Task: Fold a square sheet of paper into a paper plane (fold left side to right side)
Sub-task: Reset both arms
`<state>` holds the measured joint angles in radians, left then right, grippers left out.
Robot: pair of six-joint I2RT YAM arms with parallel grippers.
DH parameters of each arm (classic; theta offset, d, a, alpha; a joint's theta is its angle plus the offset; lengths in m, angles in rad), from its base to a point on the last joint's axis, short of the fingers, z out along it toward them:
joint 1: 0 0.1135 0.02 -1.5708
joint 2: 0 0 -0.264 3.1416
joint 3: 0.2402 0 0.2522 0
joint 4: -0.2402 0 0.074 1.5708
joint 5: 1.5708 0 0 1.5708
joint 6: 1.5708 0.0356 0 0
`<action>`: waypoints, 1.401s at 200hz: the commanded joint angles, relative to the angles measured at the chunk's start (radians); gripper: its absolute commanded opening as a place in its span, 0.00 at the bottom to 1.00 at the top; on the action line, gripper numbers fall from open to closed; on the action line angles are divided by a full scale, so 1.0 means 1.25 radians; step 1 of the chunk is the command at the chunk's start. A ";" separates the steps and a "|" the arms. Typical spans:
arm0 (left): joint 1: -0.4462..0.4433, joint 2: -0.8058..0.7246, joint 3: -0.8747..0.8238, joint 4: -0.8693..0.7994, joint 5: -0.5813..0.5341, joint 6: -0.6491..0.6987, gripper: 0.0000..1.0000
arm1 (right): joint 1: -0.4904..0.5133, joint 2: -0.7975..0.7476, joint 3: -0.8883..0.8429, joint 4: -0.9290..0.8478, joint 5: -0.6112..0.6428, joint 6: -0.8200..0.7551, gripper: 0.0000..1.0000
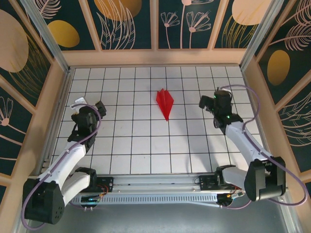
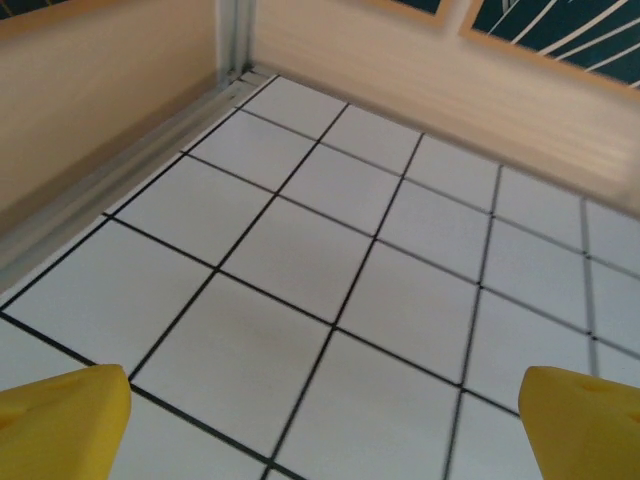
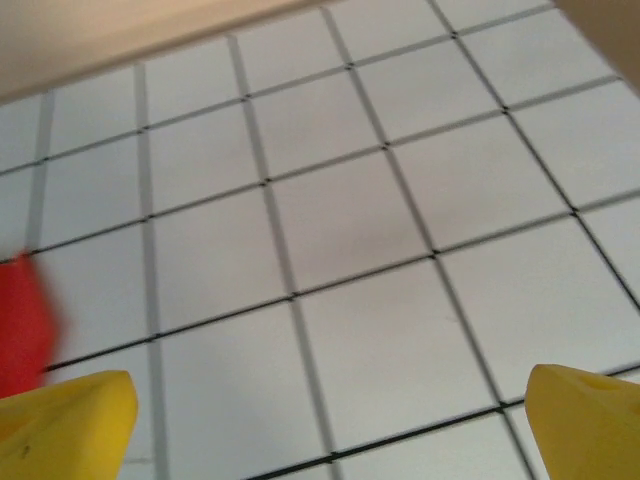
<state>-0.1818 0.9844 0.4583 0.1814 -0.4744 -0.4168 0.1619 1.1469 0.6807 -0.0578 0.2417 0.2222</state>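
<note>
While the paper plane [image 1: 164,102] lies mid-bench [image 1: 136,145], tip toward the arms: left gripper [image 2: 325,418], jaws wide, holding nothing; right gripper [image 3: 328,420], jaws wide, holding nothing, nearer the plane.

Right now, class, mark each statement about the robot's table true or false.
1. The plane lies between the two claws. True.
2. The left claw grips the plane. False: it is open and empty, well apart from the plane.
3. The right claw is open. True.
4. The plane is an unfolded flat square. False: it is a slim, pointed red dart.
</note>
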 commanded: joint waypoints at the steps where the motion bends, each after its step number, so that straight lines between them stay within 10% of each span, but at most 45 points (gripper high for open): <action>1: 0.022 0.026 -0.052 0.175 -0.063 0.111 0.99 | -0.061 -0.020 -0.140 0.272 -0.003 -0.074 0.99; 123: 0.067 0.268 -0.193 0.733 0.155 0.261 0.99 | -0.128 0.346 -0.404 1.196 -0.176 -0.196 0.99; 202: 0.093 0.447 -0.238 1.028 0.206 0.306 0.99 | -0.158 0.333 -0.369 1.105 -0.208 -0.165 0.99; 280: 0.129 0.428 -0.181 0.882 0.221 0.266 0.99 | -0.154 0.333 -0.369 1.105 -0.206 -0.167 0.99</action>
<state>-0.0257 1.5227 0.2245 1.2560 -0.2165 -0.0647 -0.0376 1.5612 0.2085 1.2770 -0.0097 0.0128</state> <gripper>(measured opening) 0.988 0.992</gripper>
